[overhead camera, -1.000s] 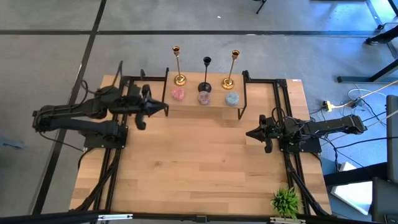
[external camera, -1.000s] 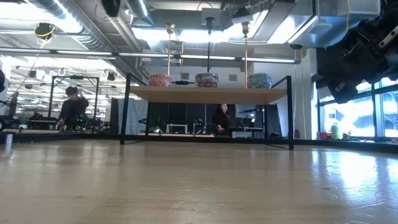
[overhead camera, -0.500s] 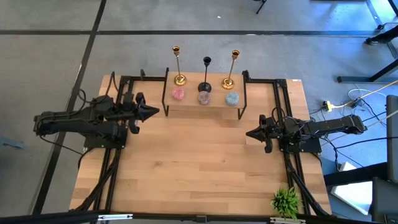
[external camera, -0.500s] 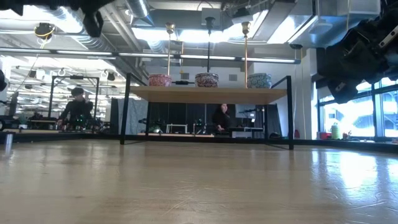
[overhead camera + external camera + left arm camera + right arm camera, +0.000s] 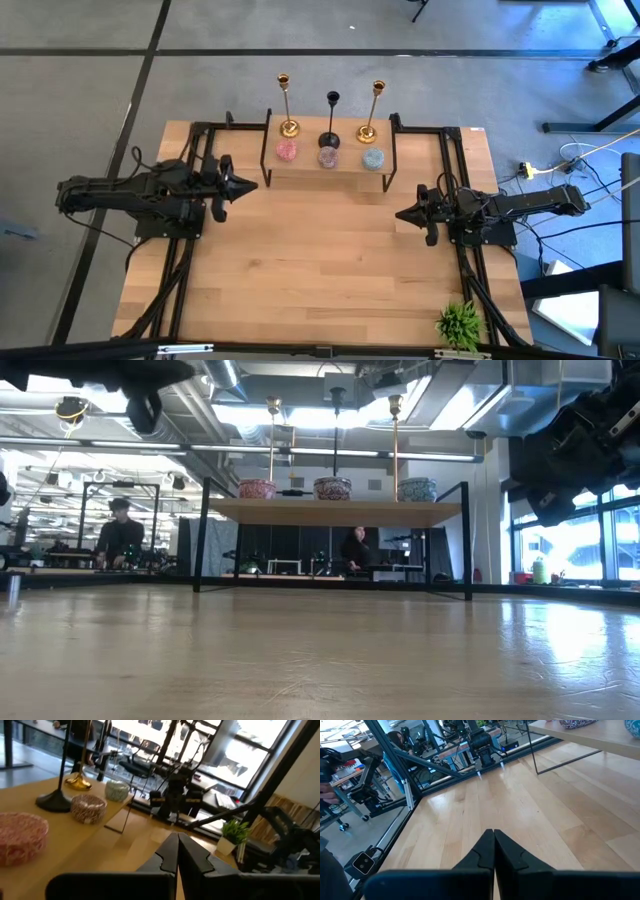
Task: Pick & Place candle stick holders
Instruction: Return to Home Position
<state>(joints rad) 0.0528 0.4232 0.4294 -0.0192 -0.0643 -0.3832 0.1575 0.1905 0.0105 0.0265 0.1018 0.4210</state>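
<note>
Three tall candle sticks stand on round bases on a raised wooden shelf point(image 5: 350, 166) at the table's far middle: gold point(image 5: 286, 105), black point(image 5: 331, 120), gold point(image 5: 372, 110). In front of them sit squat holders: pink point(image 5: 287, 151), purple point(image 5: 328, 157), light blue point(image 5: 372, 158). My left gripper point(image 5: 250, 185) is shut and empty, just left of the shelf's left end; its wrist view shows the pink holder point(image 5: 20, 837) close by. My right gripper point(image 5: 400, 214) is shut and empty, near the shelf's right leg.
The shelf stands on thin black legs point(image 5: 202, 535), with open space under it. Black rails point(image 5: 180, 290) run along both table sides. A small green plant point(image 5: 460, 323) stands at the near right corner. Bare wood lies between the arms. People show in the room beyond point(image 5: 120, 535).
My left gripper has drawn back from the shelf's left end toward the table's left edge and a little toward the near edge, and has come down. It stays shut and empty. The holders have not moved.
</note>
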